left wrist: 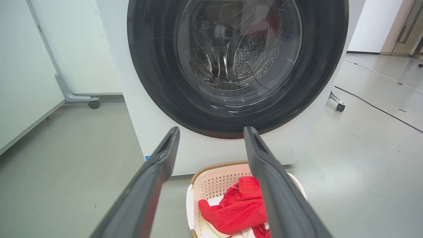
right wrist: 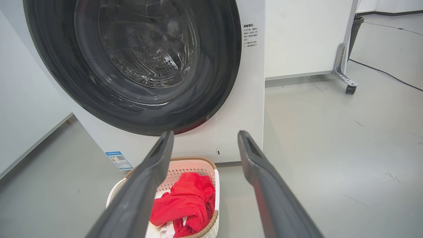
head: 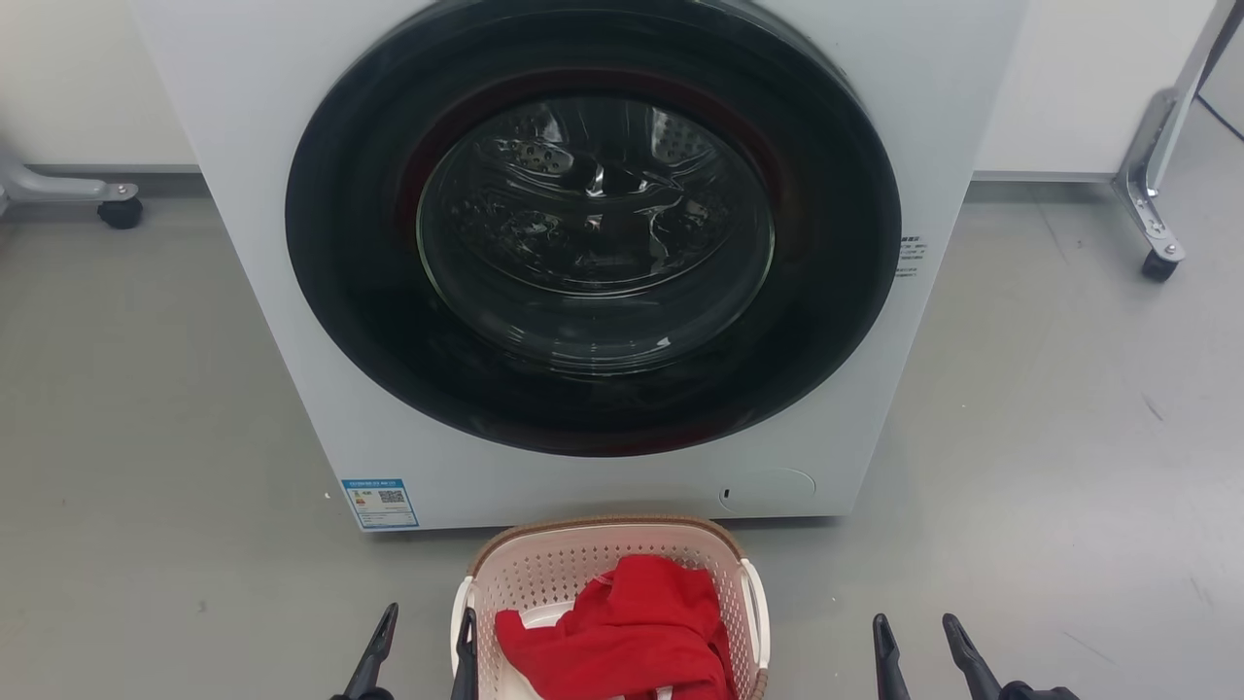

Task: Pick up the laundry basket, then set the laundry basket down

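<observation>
Low in the head view, the left end effector (head: 425, 649) and right end effector (head: 918, 649) are both released, grasping nothing. Between them the laundry basket (head: 583, 562), holding a red garment (head: 632, 632), sits on the floor (head: 175, 467) just before the washer (head: 544, 486).

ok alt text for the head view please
A cream laundry basket holding a red cloth sits on the grey floor before a white washer, door shut. Both claws are open: left claw at the basket's left handle, right claw apart from it.
</observation>
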Available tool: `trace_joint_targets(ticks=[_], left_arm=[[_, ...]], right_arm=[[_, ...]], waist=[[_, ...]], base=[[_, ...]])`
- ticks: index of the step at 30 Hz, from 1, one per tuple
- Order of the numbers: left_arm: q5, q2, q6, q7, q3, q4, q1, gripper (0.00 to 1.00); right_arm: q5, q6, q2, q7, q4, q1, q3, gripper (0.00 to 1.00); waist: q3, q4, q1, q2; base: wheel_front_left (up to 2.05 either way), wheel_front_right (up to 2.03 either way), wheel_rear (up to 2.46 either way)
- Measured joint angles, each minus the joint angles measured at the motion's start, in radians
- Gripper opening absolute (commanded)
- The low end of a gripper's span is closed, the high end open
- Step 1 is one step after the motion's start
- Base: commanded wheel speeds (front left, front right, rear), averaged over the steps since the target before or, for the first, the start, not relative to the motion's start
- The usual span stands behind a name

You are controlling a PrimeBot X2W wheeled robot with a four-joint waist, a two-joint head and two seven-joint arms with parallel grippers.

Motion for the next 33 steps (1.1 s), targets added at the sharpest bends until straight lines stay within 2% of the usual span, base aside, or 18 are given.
trace_joint_targets(ticks=[19,33], left_arm=[[-0.003,-0.002,-0.007,0.000,0.005,-0.003,0.004,1.00],[-0.003,-0.001,-0.007,0.000,0.031,-0.039,-0.044,1.00]], right_arm=[[0.000,0.010,0.006,0.000,-0.001,0.007,-0.011,1.00],[-0.009,0.026,0.007,0.000,-0.031,-0.064,-0.040,1.00]], waist=[[0.005,0.000,0.0000,0.0000],[0.120,-0.001,0.0001,0.0000]], base=[[0.00,0.00,0.00],[0.00,0.00,0.00]])
